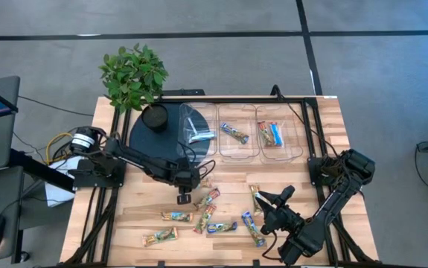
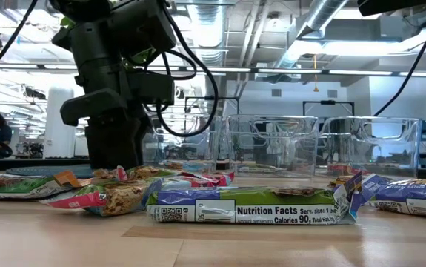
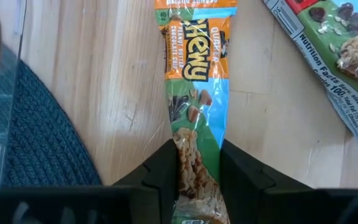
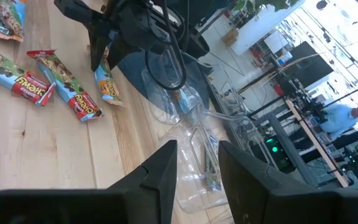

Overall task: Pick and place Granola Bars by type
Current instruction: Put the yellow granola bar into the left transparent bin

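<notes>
The left gripper (image 3: pixel 197 177) clamps its two dark fingers (image 3: pixel 160 180) on one end of an orange-and-green chewy granola bar (image 3: pixel 194 93), which lies flat on the wooden table (image 1: pixel 135 212) just beside the round dark mat (image 3: pixel 35 149). From above, that gripper (image 1: pixel 187 181) sits at the mat's (image 1: pixel 150 138) near edge, just in front of the three clear bins (image 1: pixel 236 134). Most other granola bars (image 1: pixel 206 216) lie scattered on the table in front of the bins, while a few already rest inside them. The right gripper (image 1: pixel 269 208) hovers with fingers parted and nothing between them, over the bars in front of the right-hand bin (image 1: pixel 280 134). A potted plant (image 1: pixel 133 74) stands on the mat.
</notes>
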Robot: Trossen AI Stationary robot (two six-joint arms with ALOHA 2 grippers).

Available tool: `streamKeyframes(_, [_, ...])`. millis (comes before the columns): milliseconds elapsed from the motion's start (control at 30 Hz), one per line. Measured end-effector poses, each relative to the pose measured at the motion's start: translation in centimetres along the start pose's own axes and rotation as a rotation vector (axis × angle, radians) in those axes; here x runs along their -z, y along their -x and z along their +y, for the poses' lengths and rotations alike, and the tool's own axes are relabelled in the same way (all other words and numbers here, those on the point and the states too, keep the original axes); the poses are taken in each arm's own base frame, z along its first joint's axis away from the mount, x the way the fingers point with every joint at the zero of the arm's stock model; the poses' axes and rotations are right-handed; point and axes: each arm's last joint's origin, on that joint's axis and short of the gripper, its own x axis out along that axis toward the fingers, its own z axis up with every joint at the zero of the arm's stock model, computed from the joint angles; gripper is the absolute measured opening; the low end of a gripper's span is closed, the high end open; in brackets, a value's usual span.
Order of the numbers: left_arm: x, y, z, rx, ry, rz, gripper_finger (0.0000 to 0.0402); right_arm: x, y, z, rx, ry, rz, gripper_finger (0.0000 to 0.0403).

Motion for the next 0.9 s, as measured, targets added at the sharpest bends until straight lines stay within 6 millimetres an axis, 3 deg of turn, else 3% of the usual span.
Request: streamKeyframes(900, [-0.1, 0.8, -3.2, -0.007, -0.107, -0.045, 0.0070, 0.0, 0.0, 0.0, 0.000, -0.001, 0.000, 0.0111])
